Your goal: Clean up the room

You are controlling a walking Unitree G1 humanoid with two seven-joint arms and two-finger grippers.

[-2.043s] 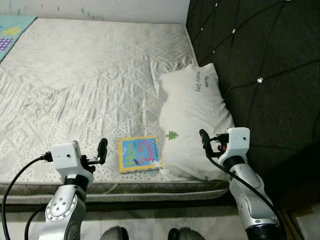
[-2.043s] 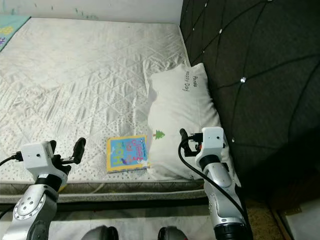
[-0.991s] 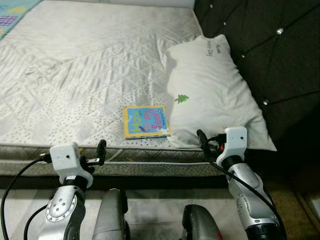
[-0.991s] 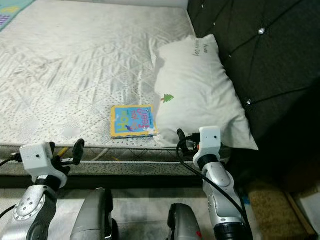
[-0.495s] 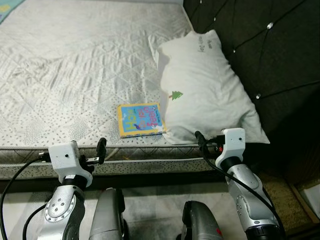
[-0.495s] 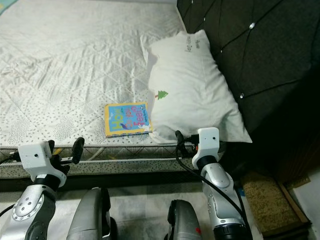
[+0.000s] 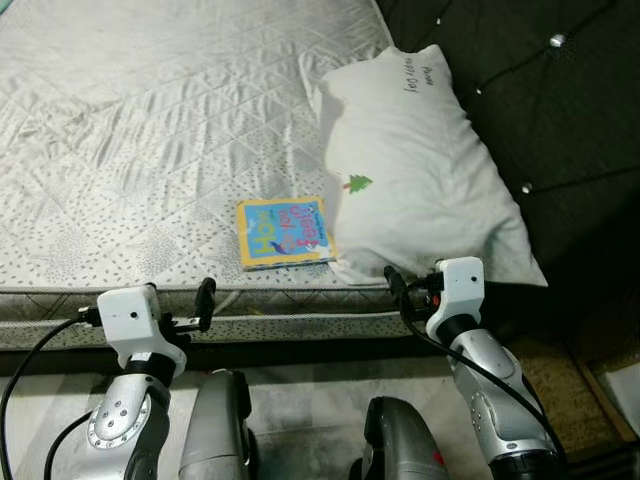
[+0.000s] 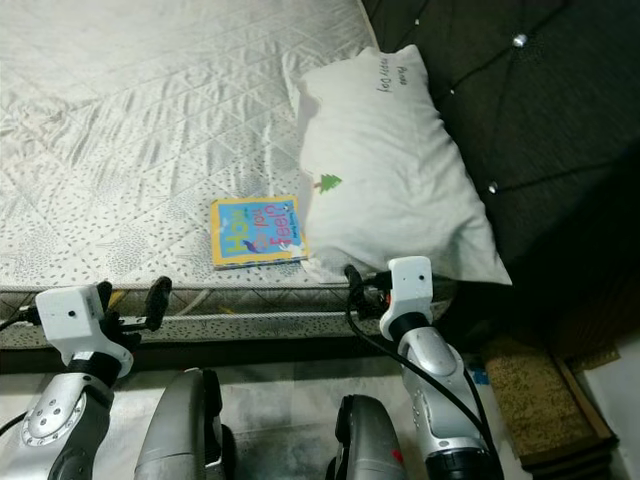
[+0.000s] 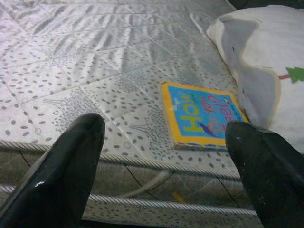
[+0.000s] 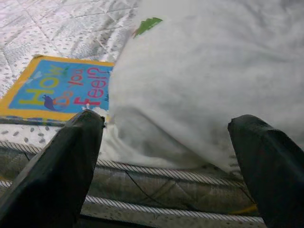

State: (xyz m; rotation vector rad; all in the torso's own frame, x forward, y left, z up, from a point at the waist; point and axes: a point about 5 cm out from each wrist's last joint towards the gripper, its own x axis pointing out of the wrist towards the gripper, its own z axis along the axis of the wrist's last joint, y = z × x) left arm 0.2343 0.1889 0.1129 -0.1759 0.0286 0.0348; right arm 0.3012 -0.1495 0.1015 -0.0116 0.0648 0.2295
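Left eye view: book (image 7: 285,232) lies flat at frame centre on the mattress (image 7: 130,150) near its front edge, right side touching the pillow (image 7: 420,180); left gripper (image 7: 205,300) lower left and right gripper (image 7: 392,283) lower right both hover off the edge, holding nothing. Left wrist view: fingers (image 9: 66,171) spread, book between them, well ahead. Right wrist view: fingers (image 10: 61,166) released, pillow bulging ahead — risk is snagging pillow fabric, or pushing the flat book.

1. Head stereo pair looks steeply down over the bed (image 7: 150,120) edge; both eyes share book (image 7: 284,232) and pillow (image 7: 420,180).
2. Left wrist cam sits low, near the mattress side, facing the book.
3. Right wrist cam is closer, probably angled slightly downward, sharing book and pillow.
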